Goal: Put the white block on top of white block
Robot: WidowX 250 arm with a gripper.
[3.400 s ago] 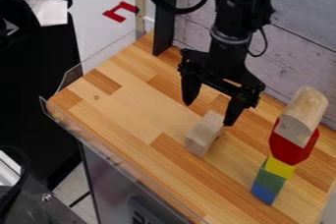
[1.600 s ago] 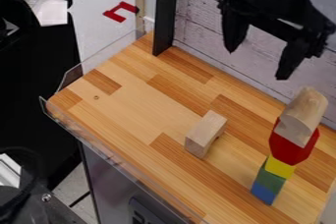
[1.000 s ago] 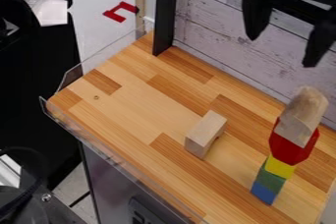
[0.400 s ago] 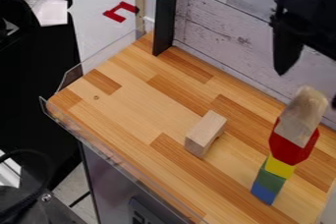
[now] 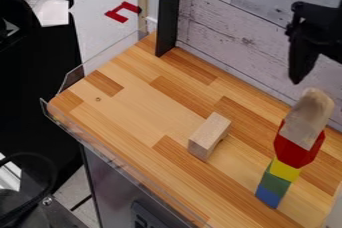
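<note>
- Looks like a robotics lab, small test station
- Black robot gripper (image 5: 312,37) at right edge, wood-strip counter (image 5: 133,109) below
- Clear guard (image 5: 103,60) along counter's edge
- Plank-patterned panel (image 5: 227,34) behind
- Black cable (image 5: 53,168) looping at lower left, pale floor (image 5: 97,7) beyond the counter

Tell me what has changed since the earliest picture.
The gripper has left its place low over the plain wooden block, rising and shifting to the picture's upper right, over by the stack. Nothing was visibly taken hold of or let go. The plain block and the stack, with its wooden piece on top, stayed as they were.
</note>
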